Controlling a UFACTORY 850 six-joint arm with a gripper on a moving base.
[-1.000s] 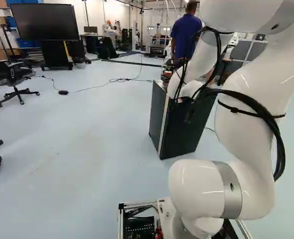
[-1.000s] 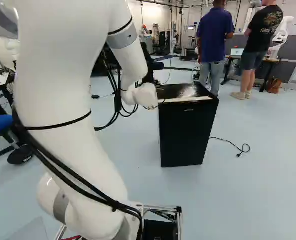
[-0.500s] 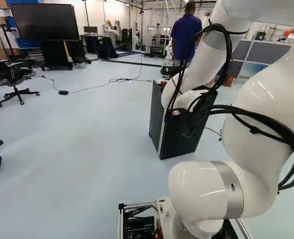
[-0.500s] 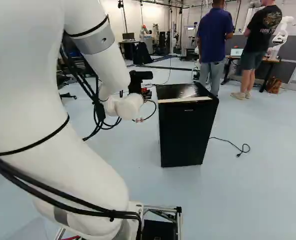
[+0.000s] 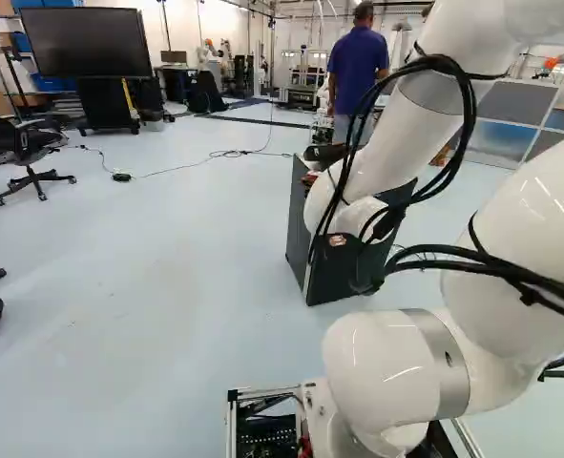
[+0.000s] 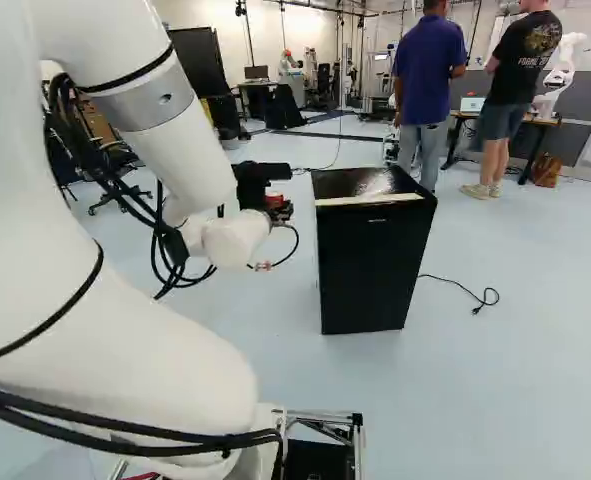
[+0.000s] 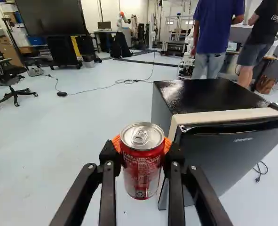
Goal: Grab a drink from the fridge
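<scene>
"Can point(image 7: 139, 176), red, single. Attitude?"

"Upright; long axis vertical, lid point(image 7: 148, 130) uppermost. Held above the floor point(image 7: 59, 155), outside the fridge point(image 6: 370, 270), near its front edge."

"Fingers point(image 7: 107, 195)?"

"Black pair, orange pads point(image 7: 168, 144), clasping the can from both sides."

"Room?"

"Pale floor under the fridge; dark screen point(image 7: 49, 16) well beyond it; cable point(image 6: 457, 284) beside it."

the arm point(image 6: 178, 155) has drawn down and away from the fridge point(image 6: 370, 265), the red can point(image 7: 142, 165) moving with it.
</scene>
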